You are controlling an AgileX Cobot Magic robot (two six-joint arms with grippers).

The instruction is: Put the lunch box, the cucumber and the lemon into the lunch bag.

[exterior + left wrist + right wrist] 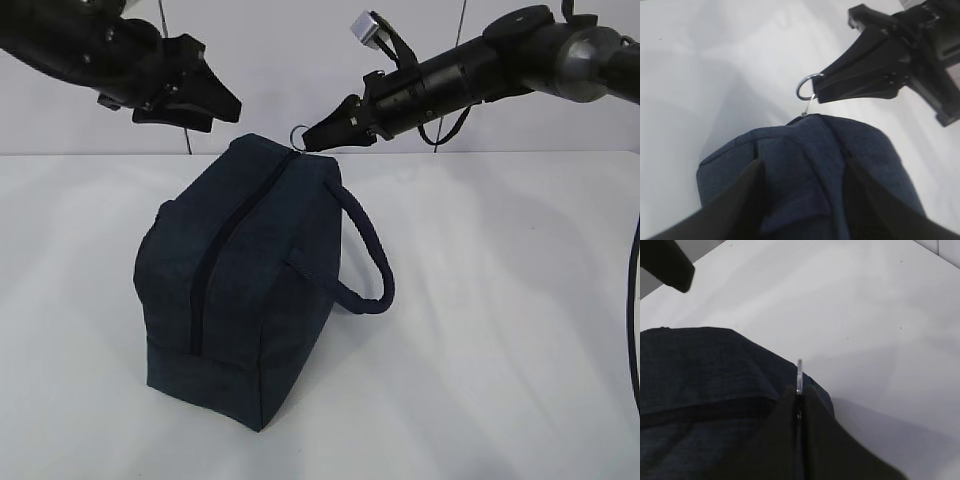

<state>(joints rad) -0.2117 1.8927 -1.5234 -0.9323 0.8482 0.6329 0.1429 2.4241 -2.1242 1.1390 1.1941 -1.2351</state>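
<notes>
The dark navy lunch bag [240,300] stands on the white table with its black zipper [210,270] shut along the top. My right gripper [314,139] is shut on the metal ring pull [300,134] at the bag's far top end. The ring [807,87] sticks out beyond the pinched tips [800,390], above the bag [700,375]. My left gripper [225,112] hangs open above the bag's far left. Its two fingers [740,200] frame the bag [805,150] without touching it. Lunch box, cucumber and lemon are out of view.
The bag's loop handle [365,260] arches out to its right side. White table [500,350] stretches around the bag, with a pale wall behind. A cable [632,320] hangs at the right edge.
</notes>
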